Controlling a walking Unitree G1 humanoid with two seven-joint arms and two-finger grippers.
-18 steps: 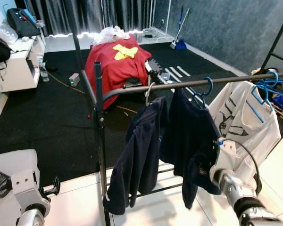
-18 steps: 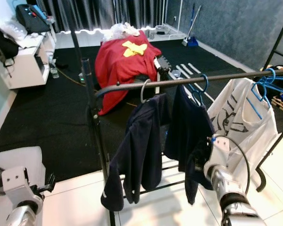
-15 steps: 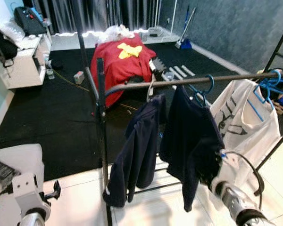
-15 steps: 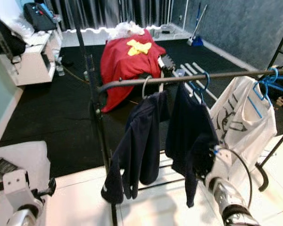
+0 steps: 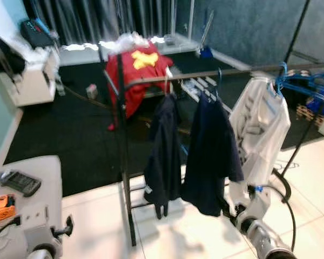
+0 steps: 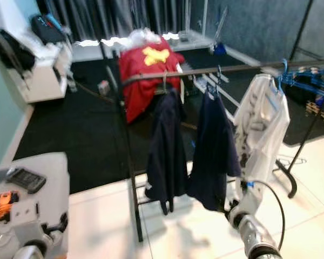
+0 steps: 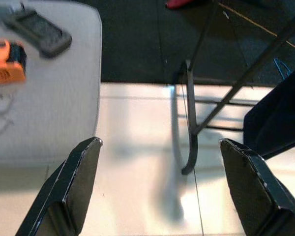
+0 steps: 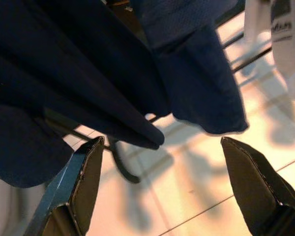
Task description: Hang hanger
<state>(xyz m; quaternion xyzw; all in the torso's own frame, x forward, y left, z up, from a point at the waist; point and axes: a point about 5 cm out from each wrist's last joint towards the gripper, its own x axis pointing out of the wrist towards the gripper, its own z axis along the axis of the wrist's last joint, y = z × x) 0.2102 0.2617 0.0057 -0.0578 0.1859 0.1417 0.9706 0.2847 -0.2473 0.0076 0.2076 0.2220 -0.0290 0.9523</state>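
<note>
Both arms hang low at the sides. Left hand [image 7: 157, 191] is spread wide open, and so is the right hand [image 8: 160, 191].

Matt dark cloth garments [image 5: 208, 151], black metal rack [image 5: 127, 162], glossy tiled floor [image 6: 108, 216]

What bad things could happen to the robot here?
Its right hand is open right beside the hanging dark clothes, so a finger might snag the cloth and tug it off the rail. The rack's foot lies on the tiles near its left hand, so it might bump it.
</note>
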